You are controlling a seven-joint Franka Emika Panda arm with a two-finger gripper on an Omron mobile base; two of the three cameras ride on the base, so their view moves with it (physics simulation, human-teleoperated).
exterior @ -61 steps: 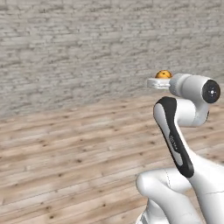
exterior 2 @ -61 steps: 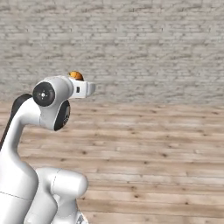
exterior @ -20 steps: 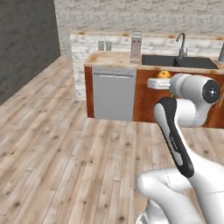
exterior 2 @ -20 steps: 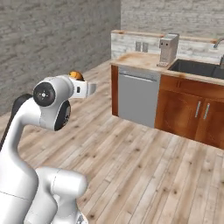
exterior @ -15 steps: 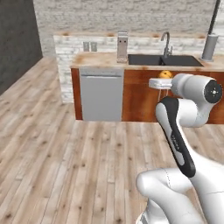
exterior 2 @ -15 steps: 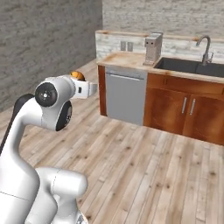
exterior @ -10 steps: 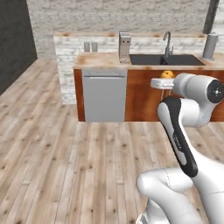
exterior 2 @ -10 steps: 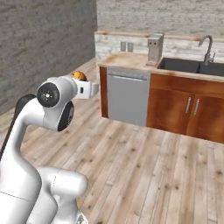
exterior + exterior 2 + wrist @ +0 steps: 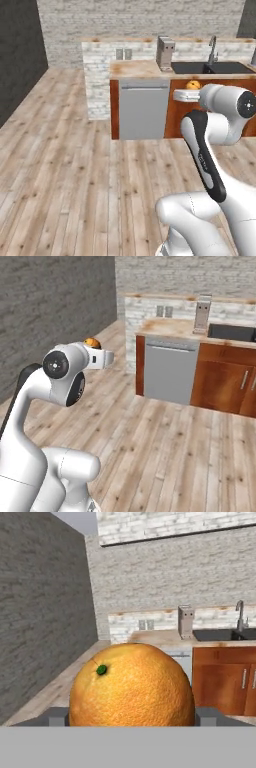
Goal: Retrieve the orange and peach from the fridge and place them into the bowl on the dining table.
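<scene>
— Wooden floorboards (image 9: pixel 75 165) run across the left base view toward a kitchen counter (image 9: pixel 150 67) with a grey dishwasher front (image 9: pixel 142 110), red-brown cabinets and a sink faucet (image 9: pixel 212 47). Where is the arm?

— It rises at the lower right, its hand held level at about counter height. The orange (image 9: pixel 193 85) peeks above the hand; the gripper (image 9: pixel 186 95) is mostly hidden behind the wrist.

— And the right base view?

— Same floor, a dark grey wall (image 9: pixel 50 311) on the left, the counter and dishwasher front to the right. The arm stands at the lower left, and the orange (image 9: pixel 91 343) sits as a small ball on top of the hand, by the gripper (image 9: pixel 102 359).

— Is the fruit actually held?

— The hand view says so: the orange (image 9: pixel 131 684) is large in the foreground, its green stem dot up and to the left, with the grey fingers (image 9: pixel 56 716) pressed at both its sides. The jaws stand wide, closed around it.
</scene>
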